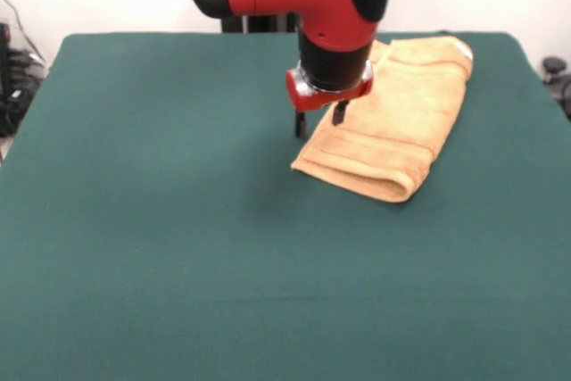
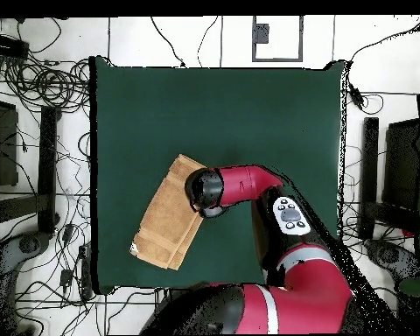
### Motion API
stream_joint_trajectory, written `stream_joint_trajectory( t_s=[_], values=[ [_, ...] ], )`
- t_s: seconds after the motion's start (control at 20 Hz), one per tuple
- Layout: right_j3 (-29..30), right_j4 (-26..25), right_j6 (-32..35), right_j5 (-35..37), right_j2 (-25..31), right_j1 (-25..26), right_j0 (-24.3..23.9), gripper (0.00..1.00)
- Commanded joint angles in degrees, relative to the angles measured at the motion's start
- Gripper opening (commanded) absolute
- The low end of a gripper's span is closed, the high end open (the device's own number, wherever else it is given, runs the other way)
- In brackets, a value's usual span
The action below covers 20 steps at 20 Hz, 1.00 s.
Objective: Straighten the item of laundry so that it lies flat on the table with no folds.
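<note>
The towel (image 1: 397,122) sat folded double, upper right of the front view on the table (image 1: 178,247). The gripper (image 1: 319,121) hovered at its edge, jaws apart and empty, so looked like the reach-in step; next it'd need to pinch just the top layer.

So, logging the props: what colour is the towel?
Orange-tan; the towel shows best in the front view, folded on the green table.

Tabletop (image 1: 178,247) under me: plain dark green cloth, large rectangle. One thing lying directly on it: orange-tan towel (image 1: 401,122), folded double, long and narrow, set askew to tabletop edges. Towel sits in tabletop corner nearest my base, one short end close to that edge. Rest of green cloth far wider than towel.
</note>
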Motion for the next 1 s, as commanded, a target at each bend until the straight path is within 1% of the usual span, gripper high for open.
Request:
stream_joint_trajectory(
  t_s=[0.05, 0.2, 0.5, 0.55, 1.0],
  values=[
    [-8.2, -3.6, 2.1, -7.4, 0.3, 15.6, -1.3, 1.00],
    [-8.5, -3.8, 2.1, -8.6, 0.3, 16.3, -1.6, 1.00],
    [-8.8, -3.3, 1.8, -5.8, 0.3, 16.0, -1.3, 1.00],
    [-8.8, -3.4, 1.7, -5.9, 0.3, 16.0, -1.4, 0.00],
    [-8.8, -4.1, 1.4, -6.0, 0.5, 16.0, -1.5, 0.00]
  ],
)
